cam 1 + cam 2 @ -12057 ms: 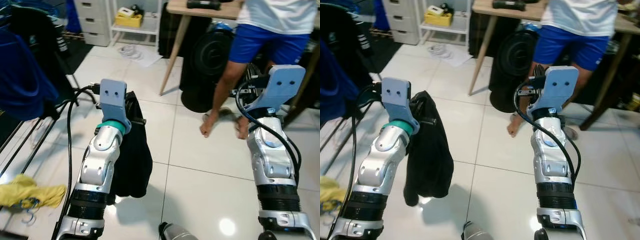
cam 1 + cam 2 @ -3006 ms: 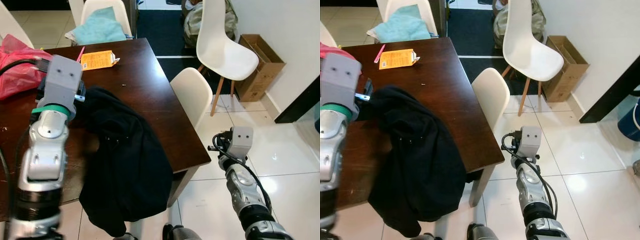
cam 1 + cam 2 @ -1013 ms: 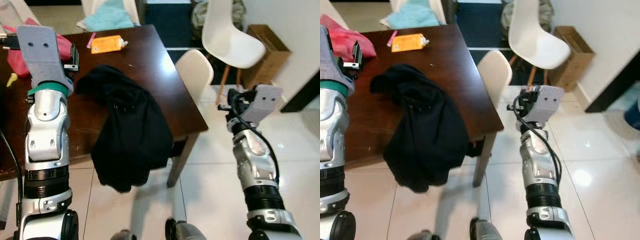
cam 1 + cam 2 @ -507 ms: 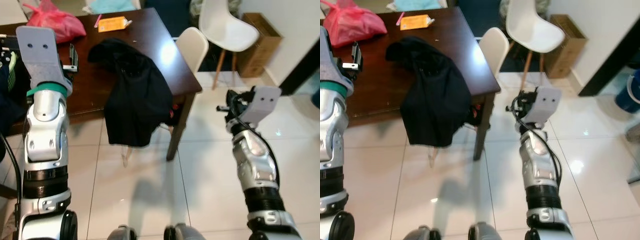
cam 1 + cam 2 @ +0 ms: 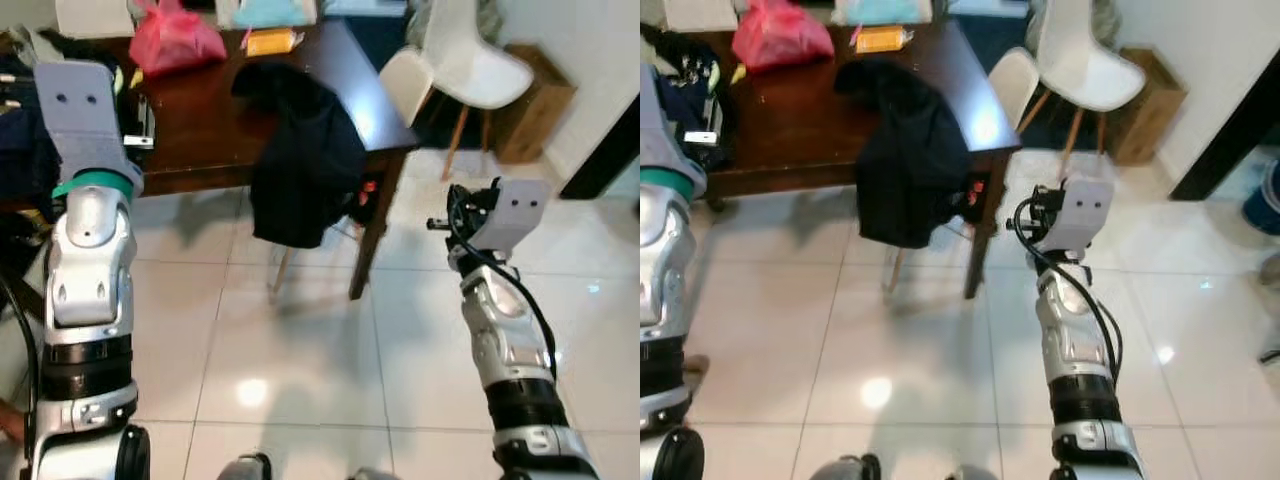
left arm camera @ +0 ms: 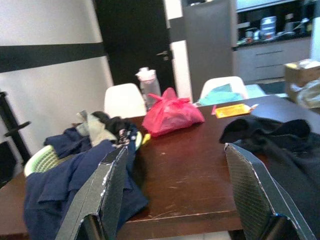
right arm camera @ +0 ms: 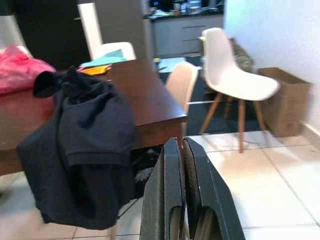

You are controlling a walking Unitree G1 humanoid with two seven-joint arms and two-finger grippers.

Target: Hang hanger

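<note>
White floor tiles [image 5: 300, 350] run up to a dark wooden table [image 5: 200, 130] at the far side, and a black garment [image 5: 305, 160] lies draped over its near right edge, hanging toward the floor; no hanger can be made out in it. A pink bag [image 5: 175, 42] sits at the far end, with white chairs [image 5: 470, 65] to the right. Both arms are raised, well apart. Left wrist view: left gripper [image 6: 175, 195] fingers spread wide, holding nothing, aimed over the tabletop beside a heap of blue clothes [image 6: 75, 170]. Right wrist view: right gripper [image 7: 184, 200] fingers pressed together, empty, near the hanging garment.
</note>
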